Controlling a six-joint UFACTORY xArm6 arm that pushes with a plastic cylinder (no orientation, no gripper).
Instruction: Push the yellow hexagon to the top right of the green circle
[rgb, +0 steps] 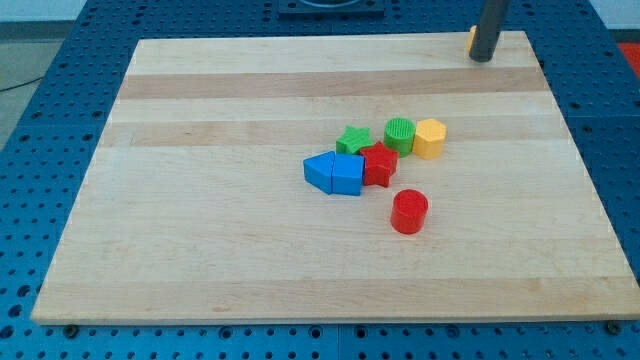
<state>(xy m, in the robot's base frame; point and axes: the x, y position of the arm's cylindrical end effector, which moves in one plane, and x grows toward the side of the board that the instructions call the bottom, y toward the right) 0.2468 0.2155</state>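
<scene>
Camera view: yellow hexagon well below-left of my tip

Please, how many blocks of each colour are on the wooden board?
Green: 2, star and circle
Yellow: 2, hexagon and a piece partly hidden behind the rod
Red: 2, star and cylinder
Blue: 2
Total: 8

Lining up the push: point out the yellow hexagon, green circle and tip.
yellow hexagon (430, 138): camera view, its front face.
green circle (399, 133): camera view, its ribbed top.
my tip (482, 58): camera view, rod's lower end.
</scene>
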